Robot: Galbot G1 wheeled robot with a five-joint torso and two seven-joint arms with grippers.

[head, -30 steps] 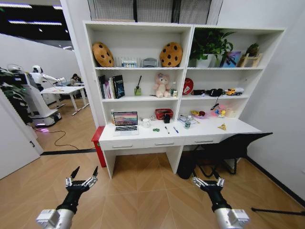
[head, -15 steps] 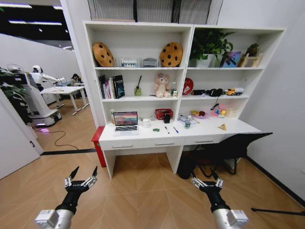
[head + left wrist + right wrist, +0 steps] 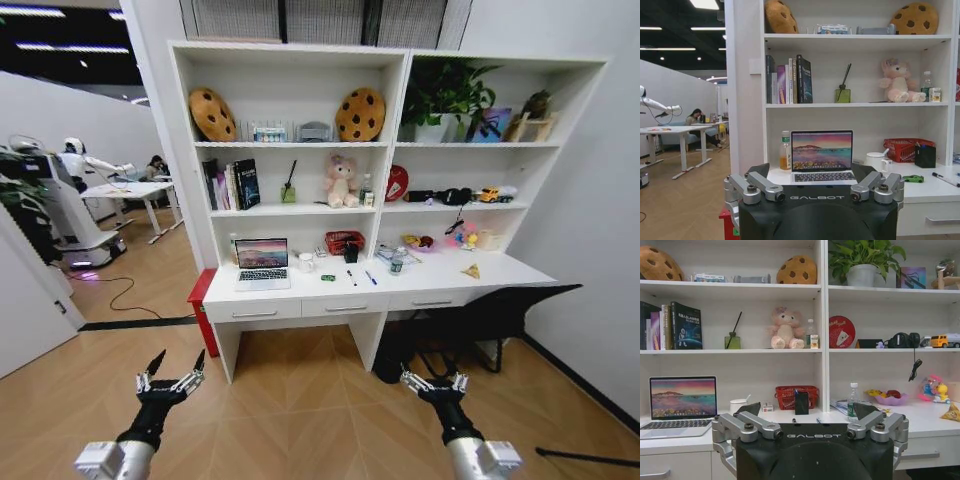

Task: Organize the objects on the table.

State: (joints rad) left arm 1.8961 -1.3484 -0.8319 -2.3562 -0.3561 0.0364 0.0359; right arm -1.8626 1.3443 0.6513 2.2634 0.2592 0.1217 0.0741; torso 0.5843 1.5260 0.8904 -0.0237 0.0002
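The table (image 3: 300, 286) is a long white desk joined to tall shelving, some way ahead across bare floor. On it lie a silver laptop (image 3: 262, 262), a tiny green toy car (image 3: 328, 277), a black pen (image 3: 351, 277), a blue pen (image 3: 370, 277), a small clear bottle (image 3: 397, 262) and a yellow triangular piece (image 3: 470, 270). My left gripper (image 3: 172, 372) and right gripper (image 3: 434, 380) hang low over the floor, both open and holding nothing. The left wrist view faces the laptop (image 3: 821, 156) and car (image 3: 913, 178). The right wrist view faces the bottle (image 3: 853, 401) and yellow piece (image 3: 952, 412).
A black chair (image 3: 500, 315) stands at the desk's right end and a dark bag (image 3: 392, 355) sits under it. A red box (image 3: 203, 300) is by the left leg. Another robot (image 3: 60, 200) stands far left. A red basket (image 3: 344, 241) sits at the desk's back.
The whole head view has shifted: the desk and shelves look slightly larger and nearer, so the camera has moved forward. Both grippers hold the same open pose.
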